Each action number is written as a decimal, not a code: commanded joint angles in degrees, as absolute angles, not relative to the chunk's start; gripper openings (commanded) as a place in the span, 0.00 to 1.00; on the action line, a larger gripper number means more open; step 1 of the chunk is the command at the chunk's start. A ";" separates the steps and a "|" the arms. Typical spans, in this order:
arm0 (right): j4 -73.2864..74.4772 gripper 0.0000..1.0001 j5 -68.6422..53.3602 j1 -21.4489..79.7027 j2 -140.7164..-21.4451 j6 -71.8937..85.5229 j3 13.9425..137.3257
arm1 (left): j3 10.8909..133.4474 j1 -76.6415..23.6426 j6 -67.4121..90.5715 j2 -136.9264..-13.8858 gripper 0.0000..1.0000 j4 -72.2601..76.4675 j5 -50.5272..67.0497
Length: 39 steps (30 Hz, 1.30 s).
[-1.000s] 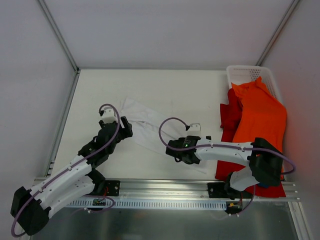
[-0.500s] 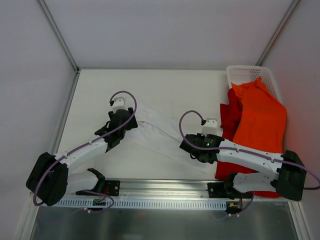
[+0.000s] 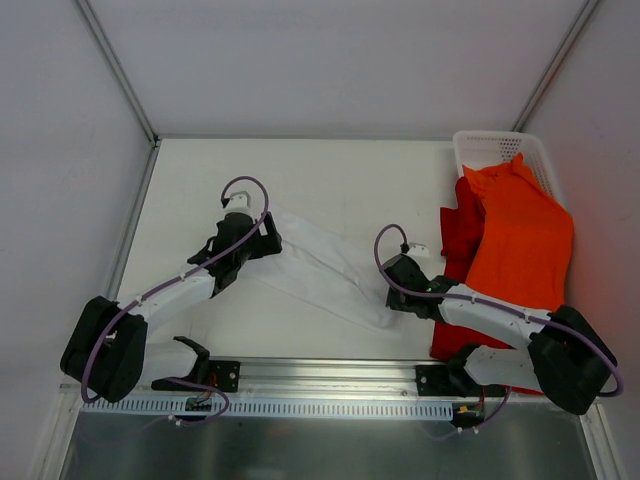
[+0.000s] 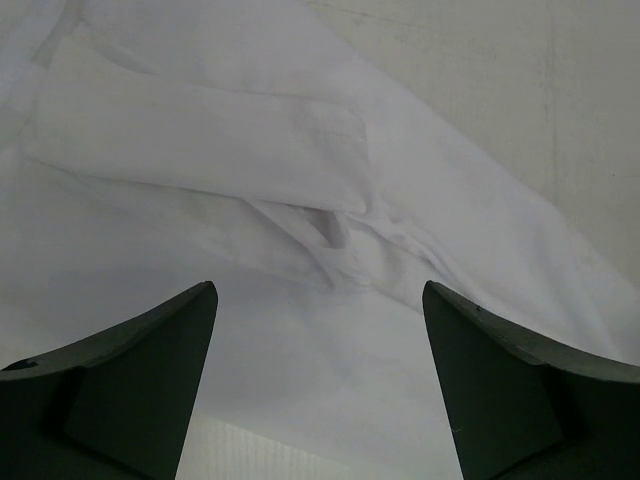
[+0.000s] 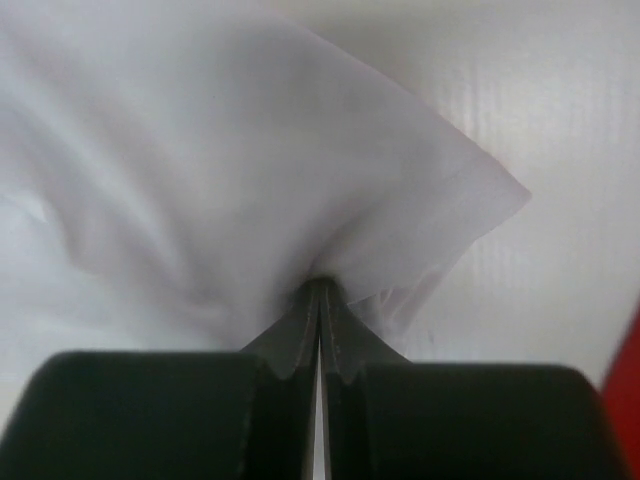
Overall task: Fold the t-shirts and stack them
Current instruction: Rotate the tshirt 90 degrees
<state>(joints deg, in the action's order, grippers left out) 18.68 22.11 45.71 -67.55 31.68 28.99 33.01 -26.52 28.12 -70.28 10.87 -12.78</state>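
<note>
Where it lies across the middle of the desk point(image 3: 200, 180), the white t-shirt point(image 3: 325, 265) is drawn out into a long slanted band, its far end on my left and its near end on my right. That near end is bunched to a point, and my right end effector point(image 3: 398, 285) has it. In the right wrist view the two fingers point(image 5: 290, 350) are pressed together with no gap, and a peak of white cloth point(image 5: 250, 170) is pinched between their tips point(image 5: 320, 290). The fabric fans out from the pinch in soft folds, with one corner hanging off to the right over the bare desk point(image 5: 560, 100).

At the far end of the band sits my left end effector point(image 3: 265, 237). Its fingers point(image 4: 130, 400) stand wide apart and grip nothing point(image 4: 318, 290). Through the gap I see the shirt point(image 4: 300, 170) lying flat below, with a folded hem or sleeve edge and a small crumpled ridge near the middle. Bare desk point(image 4: 520, 80) shows beyond it on the right.

Well to my right, apart from the white shirt, the orange t-shirt point(image 3: 520, 235) spills out of the white mesh basket point(image 3: 495, 150) at the desk's far right corner and runs down toward the near edge. The red t-shirt point(image 3: 460, 230) lies under it, showing along its left side and again near the front rail. A sliver of red point(image 5: 632, 380) also shows at the right edge of my right wrist view. My right arm reaches in across the near part of both.
</note>
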 commanded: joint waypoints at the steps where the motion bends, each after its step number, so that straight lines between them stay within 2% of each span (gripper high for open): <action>1: 10.03 0.00 13.02 44.65 -70.92 31.11 27.08 | 33.57 -25.84 29.00 -70.93 0.85 12.75 -10.46; 6: 1.76 0.00 6.94 45.52 -72.33 36.47 20.85 | 32.96 -24.79 30.23 -70.66 0.82 9.50 -12.74; 14: 10.71 0.00 13.27 49.13 -69.35 37.62 21.36 | 34.62 -19.97 35.32 -73.73 0.71 1.77 -22.76; 15: 11.33 0.00 13.53 49.13 -67.52 37.79 20.84 | 35.50 -18.91 35.68 -74.96 0.64 1.41 -22.33; 19: 15.37 0.00 15.20 49.22 -61.81 38.32 19.52 | 37.96 -14.16 37.00 -78.82 0.52 0.79 -19.78; 30: 25.39 0.00 14.76 50.62 -45.27 40.34 15.91 | 53.61 -10.46 36.47 -98.24 0.40 -3.25 -10.90; 35: 30.93 0.00 17.22 53.52 -42.01 41.83 17.66 | 58.27 -10.46 36.12 -102.39 0.12 -5.45 -8.44; 39: 31.56 0.00 18.02 56.16 -42.62 43.06 18.63 | 62.04 -10.37 35.77 -106.25 0.00 -8.35 -7.12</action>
